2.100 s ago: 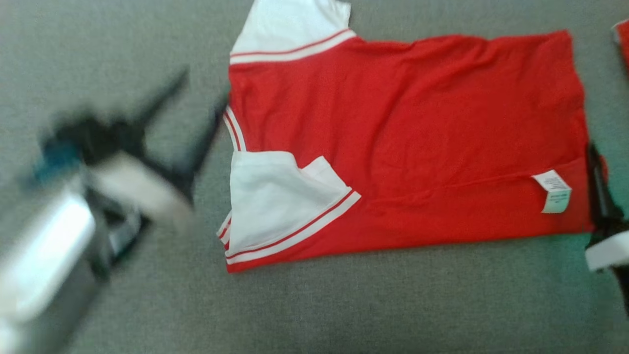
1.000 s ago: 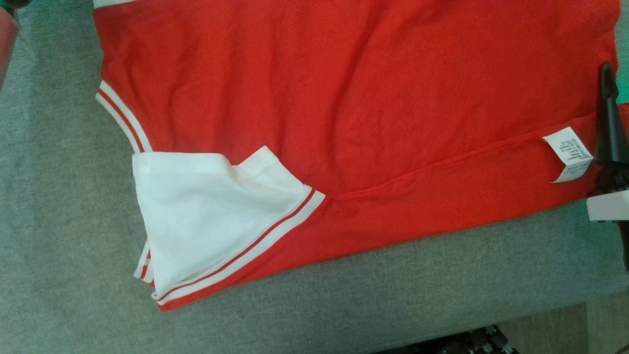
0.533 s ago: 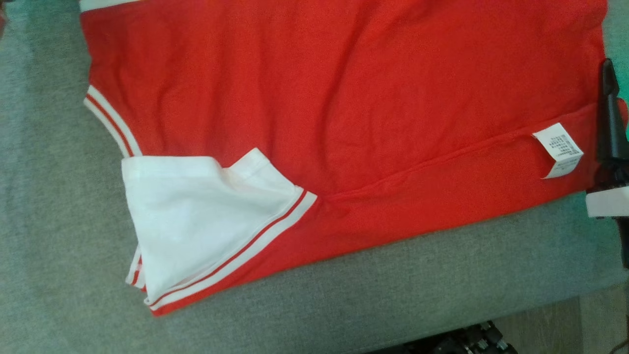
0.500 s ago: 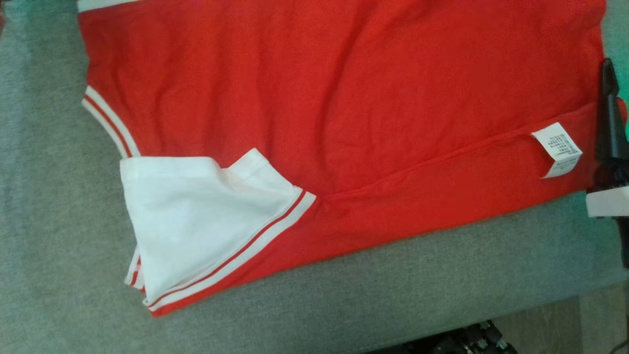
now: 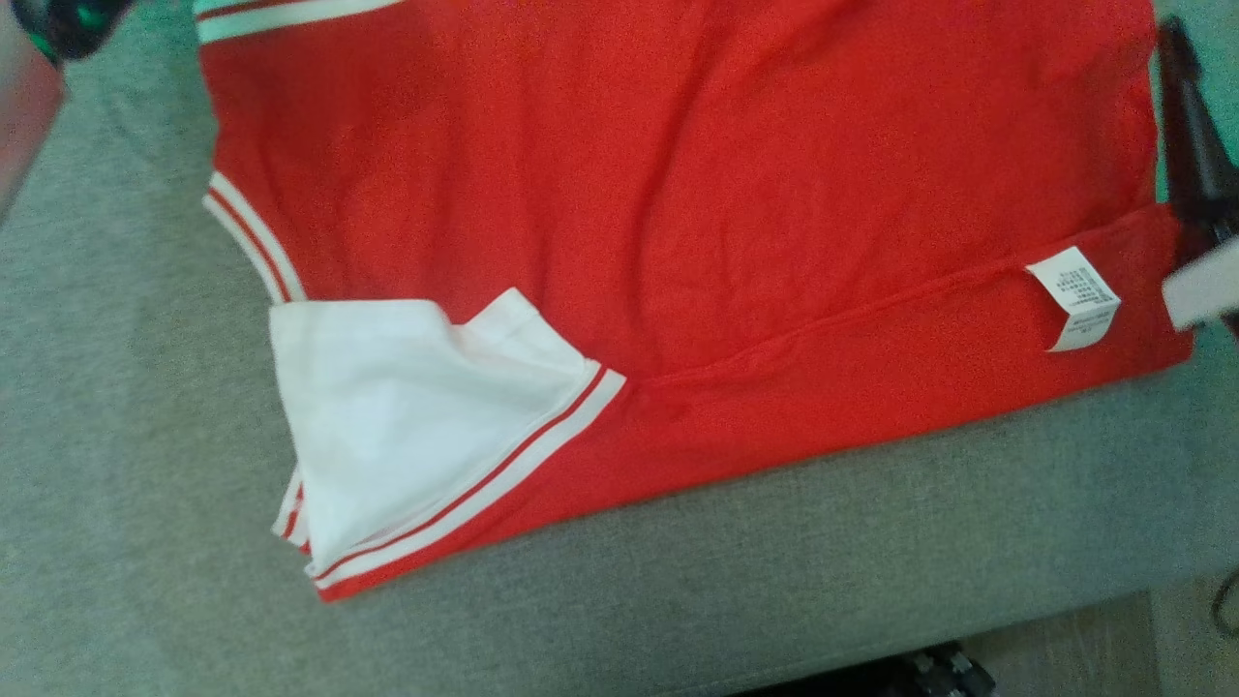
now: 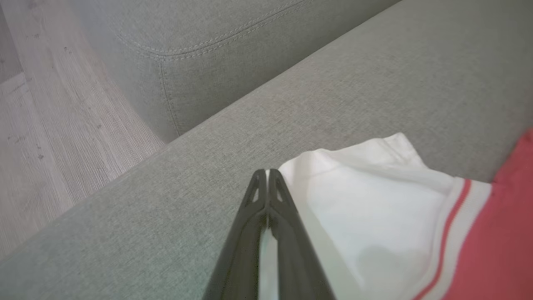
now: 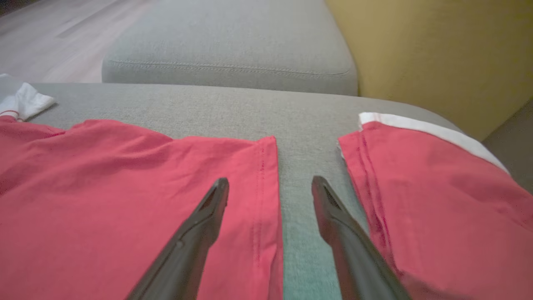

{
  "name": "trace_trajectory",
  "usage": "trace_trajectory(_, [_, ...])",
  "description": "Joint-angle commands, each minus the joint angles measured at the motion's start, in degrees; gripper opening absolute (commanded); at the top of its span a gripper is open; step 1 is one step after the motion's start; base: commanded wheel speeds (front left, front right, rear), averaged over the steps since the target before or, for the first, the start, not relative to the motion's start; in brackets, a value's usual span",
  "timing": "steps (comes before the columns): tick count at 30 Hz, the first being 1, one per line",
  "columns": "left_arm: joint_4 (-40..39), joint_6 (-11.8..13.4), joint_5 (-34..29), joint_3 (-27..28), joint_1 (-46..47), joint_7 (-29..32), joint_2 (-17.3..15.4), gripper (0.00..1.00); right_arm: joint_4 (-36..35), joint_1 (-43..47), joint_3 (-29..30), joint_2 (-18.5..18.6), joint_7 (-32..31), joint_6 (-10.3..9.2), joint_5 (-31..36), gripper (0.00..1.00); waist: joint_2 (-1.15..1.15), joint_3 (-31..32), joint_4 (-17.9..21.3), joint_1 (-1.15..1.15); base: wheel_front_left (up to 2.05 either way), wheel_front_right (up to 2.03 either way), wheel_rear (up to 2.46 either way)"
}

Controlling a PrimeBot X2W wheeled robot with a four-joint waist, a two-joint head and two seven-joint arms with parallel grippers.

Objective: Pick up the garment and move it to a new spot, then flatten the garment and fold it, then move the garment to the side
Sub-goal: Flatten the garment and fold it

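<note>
The garment (image 5: 697,194), a red shirt with white sleeves, lies spread flat on the grey sofa cushion (image 5: 774,581). Its near sleeve (image 5: 407,426) is folded over the body, and a white care label (image 5: 1074,295) sits by the hem. In the left wrist view my left gripper (image 6: 267,173) is shut on the edge of the far white sleeve (image 6: 366,196), with white cloth showing in the slit between its fingers. My right gripper (image 7: 270,185) is open over the red hem (image 7: 262,175), one finger above the cloth and the other above bare cushion. One of its dark fingers (image 5: 1186,136) shows at the hem.
A second red garment (image 7: 424,191) with a white band lies just right of the hem, across a narrow strip of cushion. The sofa arm (image 6: 200,50) and wooden floor (image 6: 37,146) lie beyond the left gripper. A yellow surface (image 7: 437,50) stands behind. The cushion's front edge (image 5: 968,629) drops to the floor.
My left gripper has gone from open to shut at the far sleeve. The right gripper has slid farther along the hem, past the label. The head camera has shifted a little.
</note>
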State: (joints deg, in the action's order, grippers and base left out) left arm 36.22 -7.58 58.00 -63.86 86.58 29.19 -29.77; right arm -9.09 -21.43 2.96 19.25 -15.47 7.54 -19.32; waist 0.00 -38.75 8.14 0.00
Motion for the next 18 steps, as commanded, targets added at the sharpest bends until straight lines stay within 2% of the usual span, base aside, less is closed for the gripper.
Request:
trace_trajectory(1, [-1.87, 0.09, 0.41, 1.09, 1.87, -0.72, -2.31, 0.00, -0.54, -1.23, -1.32, 1.93, -2.96, -0.05, -0.56, 1.00, 0.00, 1.48, -0.99, 0.00, 0.00, 0.00, 0.00])
trace_trajectory(3, [-3.50, 0.09, 0.87, -0.19, 1.75, -1.66, -2.71, 0.00, 2.34, -5.27, -2.77, 3.54, -8.64, -0.05, -0.35, 1.00, 0.00, 2.53, -1.78, 0.00, 0.00, 0.00, 0.00])
trace_trajectory(6, [-5.66, 0.09, 1.32, -2.25, 1.77, -2.72, -3.38, 0.00, 7.43, -11.18, -4.81, 4.05, -15.92, -0.05, -0.63, 1.00, 0.00, 3.84, -2.85, 0.00, 0.00, 0.00, 0.00])
trace_trajectory(9, [-7.66, 0.09, 2.74, -3.52, 1.92, -3.06, -3.84, 0.00, 12.74, -16.38, -7.07, 4.82, -20.48, -0.05, 1.34, 1.00, 0.00, 4.65, -3.79, 0.00, 0.00, 0.00, 0.00])
trace_trajectory(14, [-10.50, 0.09, 4.31, -5.20, 2.60, -3.18, -4.29, 0.00, 21.11, -23.03, -8.35, 4.52, -23.40, -0.05, 2.46, 1.00, 0.00, 5.11, -5.19, 0.00, 0.00, 0.00, 0.00])
trace_trajectory(18, [-11.94, 0.09, 4.81, -6.22, 3.22, -3.55, -4.38, 0.00, 26.10, -26.35, -8.03, 4.31, -23.24, -0.05, 2.39, 1.00, 0.00, 4.94, -5.87, 0.00, 0.00, 0.00, 0.00])
